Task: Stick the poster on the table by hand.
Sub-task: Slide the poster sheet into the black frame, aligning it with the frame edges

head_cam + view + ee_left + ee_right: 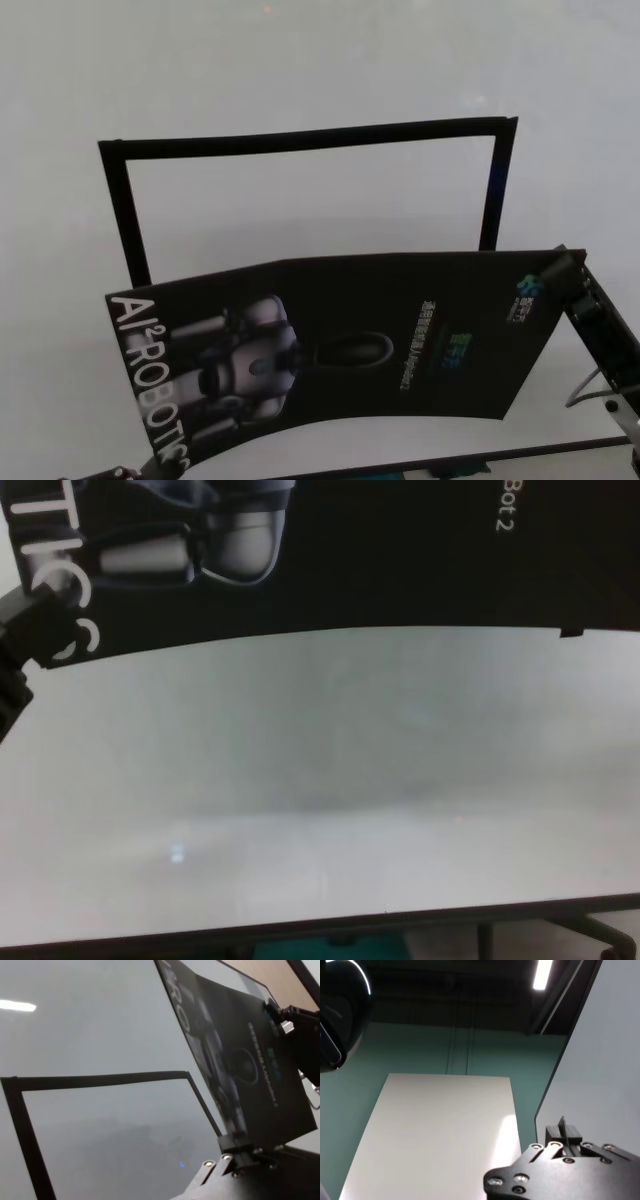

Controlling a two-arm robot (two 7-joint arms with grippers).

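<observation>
Head view shows the poster (350,350) held in the air above the table (300,80), not yet lying on it: the sheet sags in the middle and its lower edge curves, with white tabletop visible under it. The right gripper (568,264) pinches the poster's corner at about 3 o'clock of the picture, its fingers closed on the sheet's edge. The left gripper (239,1154) holds the opposite corner, at about 7 o'clock in the head view; in the left wrist view its fingers are clamped narrow on the sheet's edge. On the table, at 12 o'clock from the poster, there is a black tape frame (300,140), open rectangle, which I judge is the place where the poster must go. The poster overlaps only the near part of this frame and is tilted to it. In the chest view the poster (380,550) hangs clearly above the table surface, with its lower edge free. So, as I judge it, the picking up is done and the carrying is partly done; what is left is to move the sheet further toward 12 o'clock, align it with the frame, lower it flat and press it down.
</observation>
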